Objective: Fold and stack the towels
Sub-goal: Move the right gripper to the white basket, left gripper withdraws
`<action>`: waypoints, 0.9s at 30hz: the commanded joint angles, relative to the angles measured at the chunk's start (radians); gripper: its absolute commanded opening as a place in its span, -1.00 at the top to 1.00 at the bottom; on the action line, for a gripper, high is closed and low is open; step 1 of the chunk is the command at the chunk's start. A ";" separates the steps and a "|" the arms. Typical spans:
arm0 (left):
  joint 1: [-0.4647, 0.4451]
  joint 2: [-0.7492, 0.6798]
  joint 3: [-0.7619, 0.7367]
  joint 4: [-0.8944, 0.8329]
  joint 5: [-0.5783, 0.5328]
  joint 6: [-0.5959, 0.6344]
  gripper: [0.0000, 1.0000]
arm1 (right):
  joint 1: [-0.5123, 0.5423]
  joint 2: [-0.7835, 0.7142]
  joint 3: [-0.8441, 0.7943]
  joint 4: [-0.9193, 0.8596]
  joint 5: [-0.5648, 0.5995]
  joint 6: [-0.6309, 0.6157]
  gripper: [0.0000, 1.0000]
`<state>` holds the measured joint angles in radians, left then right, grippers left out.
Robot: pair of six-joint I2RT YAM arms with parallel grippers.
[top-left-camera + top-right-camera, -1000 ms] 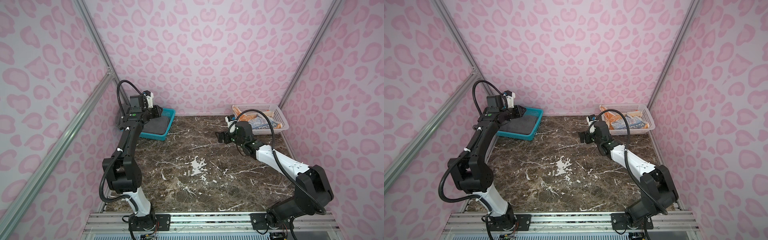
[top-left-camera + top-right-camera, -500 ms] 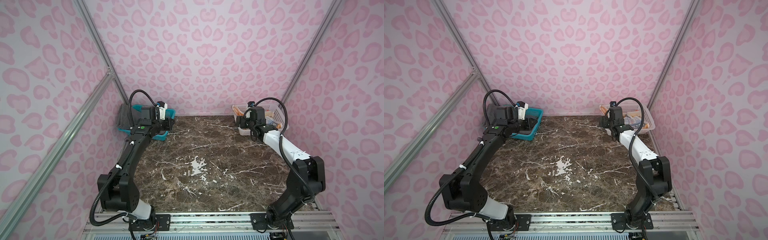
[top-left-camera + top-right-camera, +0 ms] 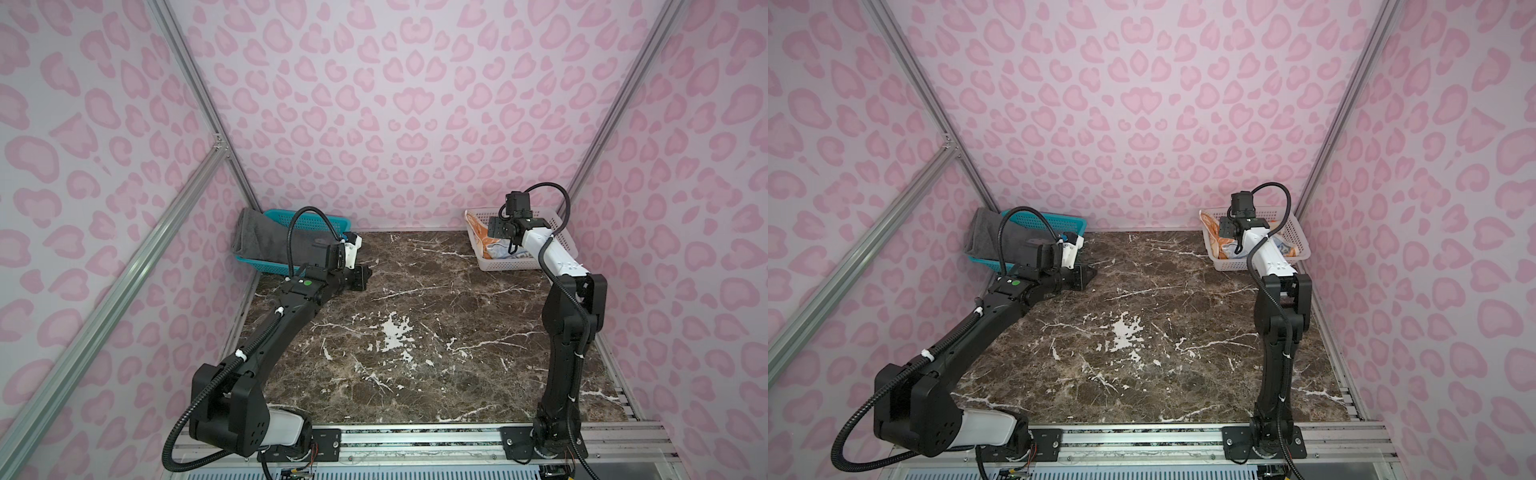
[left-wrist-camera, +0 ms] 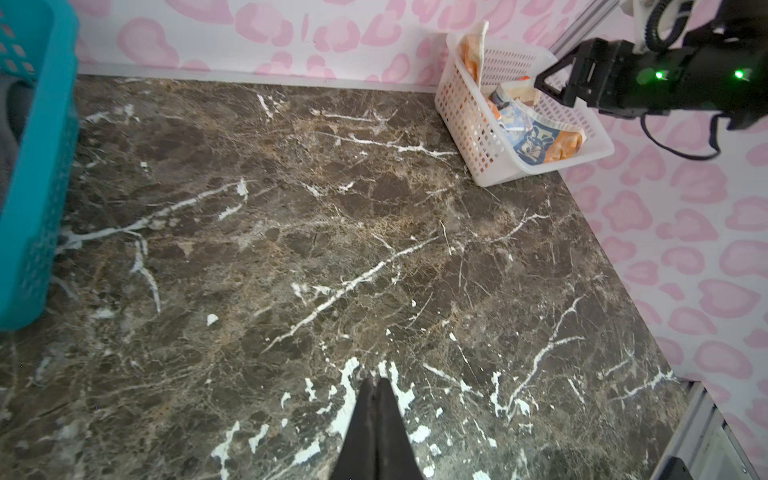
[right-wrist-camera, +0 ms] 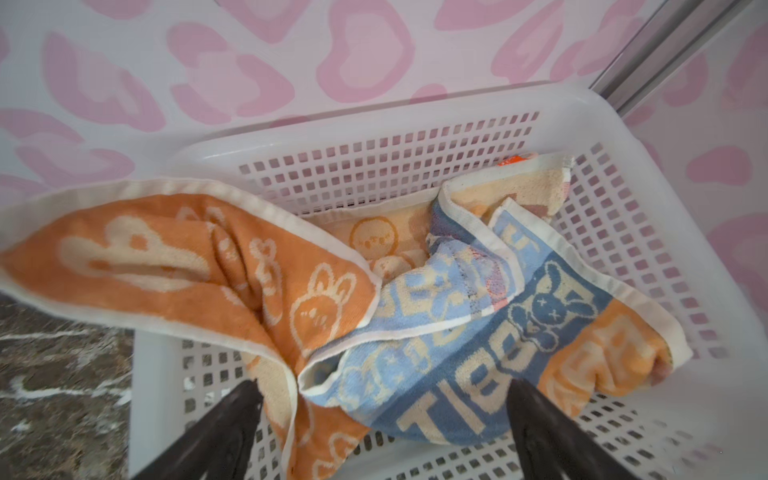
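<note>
Two changes: my L gripper (image 4: 376, 390) shut empty, dark grey terry towel (image 3: 257, 235) stowed; R gripper (image 5: 384, 390) now agape over orange cartoon-face towel (image 5: 187, 266), likely next pick.

The left claw (image 3: 1089, 276) hangs well above the dark marble surface (image 3: 1163, 299), just beside a teal basket (image 3: 1065, 222) draped with a dark grey towel (image 3: 982, 237). The right claw (image 3: 1226, 228) sits over a white basket (image 3: 1268, 215) holding an orange towel (image 3: 1212, 235) and a multicolour towel (image 3: 1285, 248).
</note>
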<state>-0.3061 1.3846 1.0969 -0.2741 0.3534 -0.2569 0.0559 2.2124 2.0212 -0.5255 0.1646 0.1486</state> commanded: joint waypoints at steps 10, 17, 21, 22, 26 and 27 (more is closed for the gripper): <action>-0.087 0.008 -0.123 0.150 -0.114 -0.124 0.93 | -0.012 0.192 0.136 -0.221 -0.035 0.040 -0.74; -0.099 0.063 -0.100 0.172 -0.116 -0.127 0.93 | -0.025 0.248 0.173 -0.241 -0.083 0.054 -0.33; -0.100 0.087 -0.093 0.190 -0.116 -0.124 0.93 | -0.028 0.244 0.179 -0.240 -0.104 0.052 0.29; -0.100 0.093 -0.088 0.188 -0.118 -0.119 0.93 | -0.027 0.228 0.166 -0.226 -0.110 0.050 0.44; -0.100 0.100 -0.064 0.167 -0.124 -0.098 0.93 | -0.027 0.141 0.092 -0.143 -0.101 0.043 0.79; -0.101 0.099 -0.061 0.162 -0.131 -0.092 0.93 | -0.027 0.114 0.074 -0.125 -0.100 0.042 0.91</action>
<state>-0.4068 1.4788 1.0180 -0.1307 0.2379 -0.3710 0.0299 2.3684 2.1258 -0.7216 0.0605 0.1989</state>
